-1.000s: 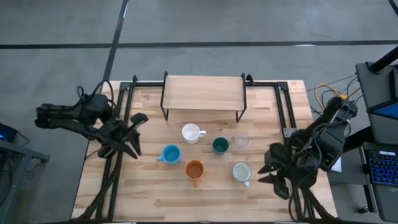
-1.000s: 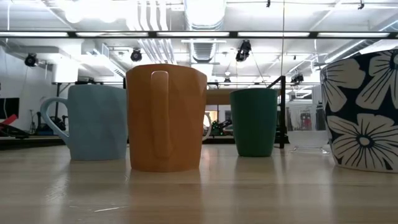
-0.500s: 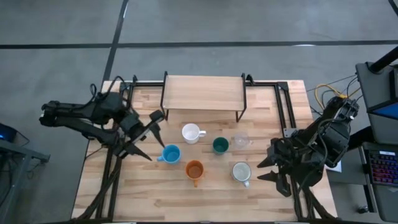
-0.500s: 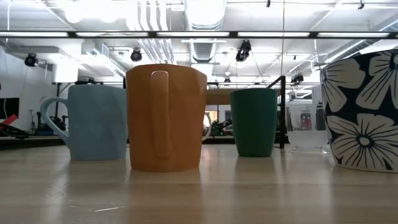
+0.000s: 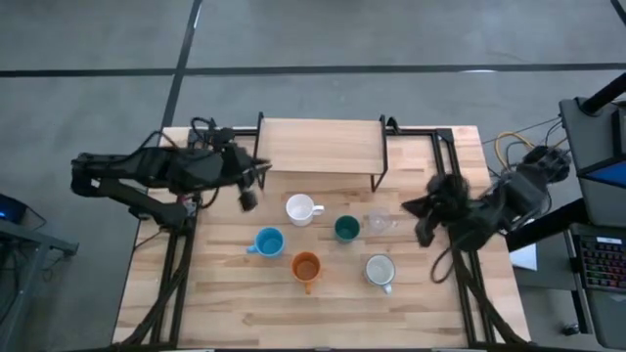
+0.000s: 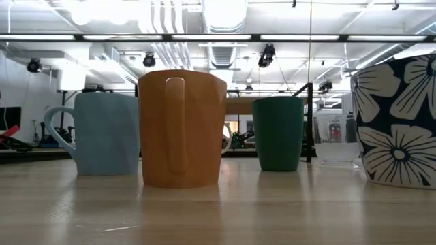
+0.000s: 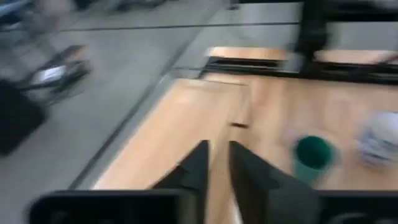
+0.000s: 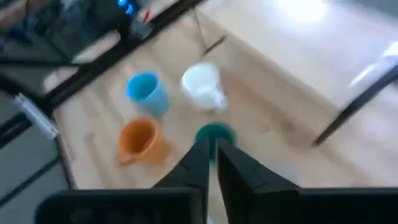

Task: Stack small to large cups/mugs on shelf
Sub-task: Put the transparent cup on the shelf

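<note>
Six cups stand upright on their bases on the wooden table, in front of the shelf (image 5: 320,147): white mug (image 5: 301,208), light blue mug (image 5: 268,242), orange mug (image 5: 306,267), dark teal cup (image 5: 346,229), small clear glass (image 5: 380,221) and flower-patterned mug (image 5: 380,270). My left gripper (image 5: 249,196) hovers shut beside the shelf's left legs, left of the white mug. My right gripper (image 5: 419,220) hovers shut just right of the clear glass, its fingers (image 8: 200,163) pointing toward the teal cup (image 8: 216,134). Neither holds anything.
The shelf's top board is bare and rests on thin black legs (image 5: 258,176). Black frame rails (image 5: 445,166) run along the table's left and right sides. Open tabletop lies toward the near edge (image 5: 313,328). In the low view the orange mug (image 6: 182,129) hides most of the white one.
My left gripper has swung from the table's left edge toward the far edge and the shelf's left legs, opening wide on the way and then shutting. My right gripper has moved from the near right toward the far side, up beside the clear glass, turning and shutting. The cups have stayed put.
</note>
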Robot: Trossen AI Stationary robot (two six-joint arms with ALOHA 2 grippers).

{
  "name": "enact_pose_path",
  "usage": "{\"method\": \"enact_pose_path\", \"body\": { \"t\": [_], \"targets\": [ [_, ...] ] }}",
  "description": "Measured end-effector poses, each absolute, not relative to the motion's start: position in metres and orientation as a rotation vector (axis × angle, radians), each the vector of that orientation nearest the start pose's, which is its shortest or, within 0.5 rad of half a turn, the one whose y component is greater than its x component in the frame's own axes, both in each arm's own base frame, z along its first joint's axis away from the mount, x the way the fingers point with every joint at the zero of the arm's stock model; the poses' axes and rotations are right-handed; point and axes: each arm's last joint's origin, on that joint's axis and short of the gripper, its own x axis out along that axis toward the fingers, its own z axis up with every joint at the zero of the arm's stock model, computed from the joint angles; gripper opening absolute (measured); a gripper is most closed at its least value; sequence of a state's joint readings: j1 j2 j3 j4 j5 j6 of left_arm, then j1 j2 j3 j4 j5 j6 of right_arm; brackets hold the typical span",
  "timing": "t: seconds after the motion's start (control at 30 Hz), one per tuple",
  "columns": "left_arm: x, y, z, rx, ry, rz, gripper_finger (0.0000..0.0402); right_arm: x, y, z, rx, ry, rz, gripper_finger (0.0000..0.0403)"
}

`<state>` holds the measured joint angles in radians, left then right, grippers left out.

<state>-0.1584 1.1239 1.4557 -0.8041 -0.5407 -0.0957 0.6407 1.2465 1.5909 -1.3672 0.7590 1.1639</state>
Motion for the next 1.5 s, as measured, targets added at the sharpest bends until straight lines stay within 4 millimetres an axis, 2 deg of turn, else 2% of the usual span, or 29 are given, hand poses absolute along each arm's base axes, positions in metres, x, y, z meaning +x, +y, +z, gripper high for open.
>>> {"method": "enact_pose_path", "body": {
  "t": [0.1, 0.3, 0.5, 0.67, 0.9, 1.07, 1.17, 1.3, 1.5],
  "targets": [
    [0.194, -0.023, 0.445, 0.014, 0.385, 0.285, 0.0013, 0.161, 0.094, 0.419, 0.477, 0.587, -0.548, 0.0014],
    [0.185, -0.029, 0.441, -0.008, 0.402, 0.305, 0.0017, 0.163, 0.1, 0.408, 0.469, 0.74, -0.511, 0.0013],
    [0.183, -0.03, 0.419, -0.049, 0.583, 0.328, 0.0018, 0.178, 0.117, 0.372, 0.355, 0.998, -0.45, 0.0013],
    [0.18, -0.029, 0.397, -0.075, 0.696, 0.391, 0.0018, 0.182, 0.124, 0.334, 0.283, 1.185, -0.449, 0.0013],
    [0.169, -0.026, 0.376, -0.076, 0.787, 0.429, 0.0027, 0.17, 0.12, 0.3, 0.394, 1.367, -0.581, 0.0013],
    [0.159, -0.024, 0.369, -0.071, 0.795, 0.429, 0.0051, 0.16, 0.112, 0.28, 0.33, 1.453, -0.681, 0.0013],
    [0.153, -0.023, 0.366, -0.074, 0.793, 0.426, 0.0066, 0.159, 0.11, 0.27, 0.303, 1.51, -0.626, 0.0016],
    [0.147, -0.022, 0.365, -0.091, 0.791, 0.402, 0.0084, 0.16, 0.108, 0.263, 0.296, 1.523, -0.503, 0.005],
    [0.145, -0.023, 0.359, -0.11, 0.825, 0.347, 0.0109, 0.163, 0.095, 0.269, 0.185, 1.482, -0.447, 0.0142]
  ]
}}
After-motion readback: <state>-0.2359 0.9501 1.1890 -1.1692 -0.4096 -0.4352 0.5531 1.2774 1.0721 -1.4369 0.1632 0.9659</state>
